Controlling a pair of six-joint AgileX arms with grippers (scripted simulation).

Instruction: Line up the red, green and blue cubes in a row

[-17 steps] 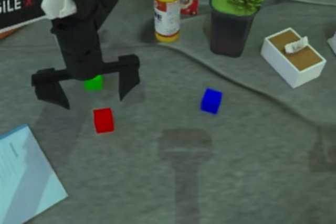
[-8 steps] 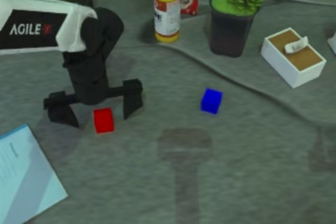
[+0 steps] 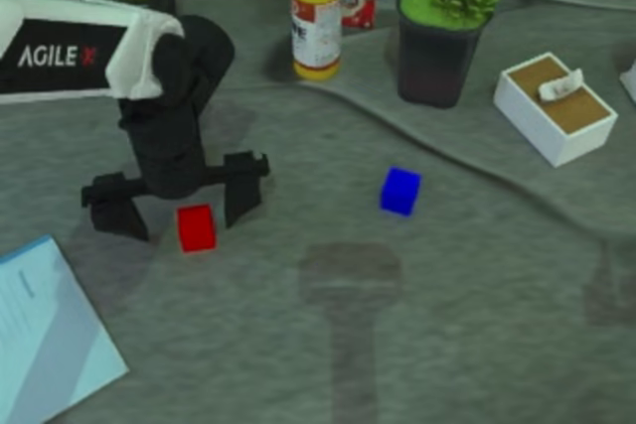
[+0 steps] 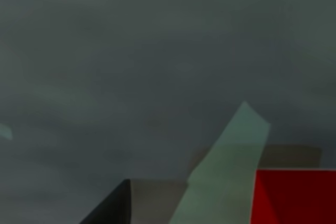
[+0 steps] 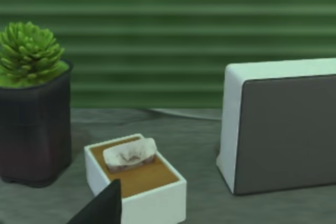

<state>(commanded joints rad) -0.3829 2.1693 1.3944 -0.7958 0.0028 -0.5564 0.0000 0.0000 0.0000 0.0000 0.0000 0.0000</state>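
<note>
The left gripper hangs low over the bench, its fingers spread wide apart, one on either side of the red cube. The cube sits on the bench between them, a little nearer the finger on the yellow bottle's side, and neither finger seems to touch it. From the left wrist camera the red cube fills a corner, close up, with a dark fingertip and a pale sheet edge beside it.

The blue cube lies well apart from the red one, in front of the yellow bottle and off toward the potted plant. I can't see the green cube anywhere; the arm may be covering it.

A pale booklet lies near the red cube, on the side away from the bottle. A white box with a brown top stands beside the plant.

The right arm is out of the top view; its wrist camera looks at the plant, the white box and a grey-faced white case. Whether its fingers are apart or together, I cannot tell.
</note>
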